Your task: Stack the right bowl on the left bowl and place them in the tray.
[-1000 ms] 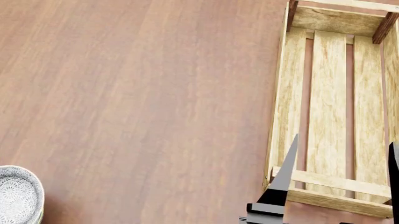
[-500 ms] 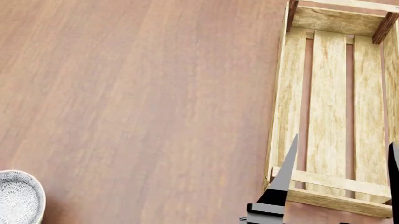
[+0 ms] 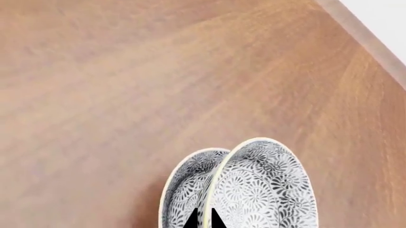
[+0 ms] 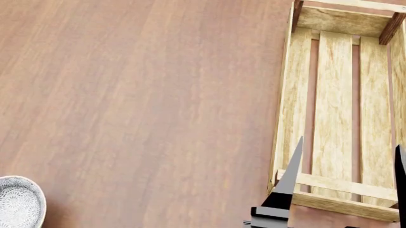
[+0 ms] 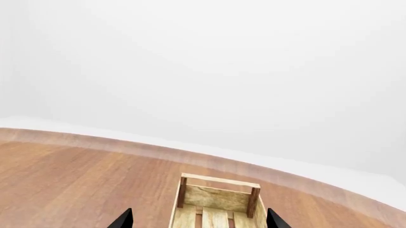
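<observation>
Two grey floral-patterned bowls are nested together. In the left wrist view the upper bowl (image 3: 263, 190) sits in the lower bowl (image 3: 184, 185). My left gripper (image 3: 203, 221) is shut on the upper bowl's cream rim, one black tip on each side. In the head view only part of the bowls (image 4: 16, 202) shows at the bottom left corner, and the left gripper is out of view. The light-wood slatted tray (image 4: 284, 95) lies at the right and holds nothing. My right gripper (image 4: 347, 175) hangs open over the tray's near end. The tray (image 5: 219, 197) also shows between the spread tips in the right wrist view.
The brown wooden table (image 4: 146, 95) spreads between the bowls and the tray. Its edge (image 3: 374, 38) shows in the left wrist view, with white floor beyond. The tray's dark corner posts (image 4: 392, 26) stand at its far end.
The bowls have slid a little lower at the head view's bottom left corner. The right gripper and the tray have not moved.
</observation>
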